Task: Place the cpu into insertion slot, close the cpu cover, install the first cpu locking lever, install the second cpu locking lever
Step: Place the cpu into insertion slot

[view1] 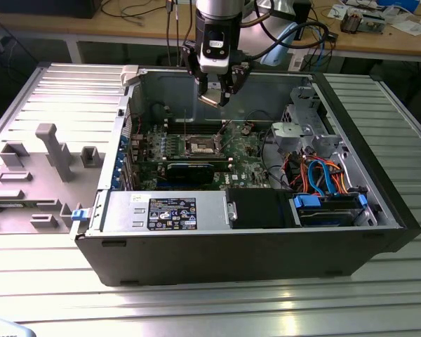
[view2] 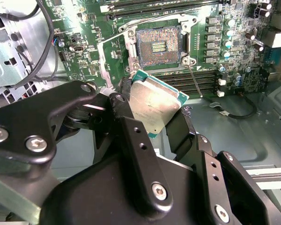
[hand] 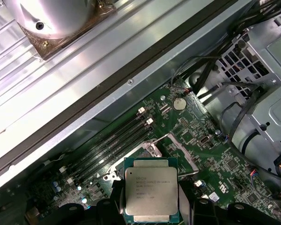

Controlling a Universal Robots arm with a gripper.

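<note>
The second wrist view shows us the jaws squeezing the cpu [view2: 154, 105], tilted in the air above the open insertion slot [view2: 159, 44], so we think step one is going on, and it must line up flat and square.

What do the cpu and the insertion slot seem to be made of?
The cpu: probably matte silvery metal on top, by its dull sheen, over a green board-like rim. The insertion slot: dark centre with golden contacts, perhaps plastic; its silvery frame looks metallic.
</note>
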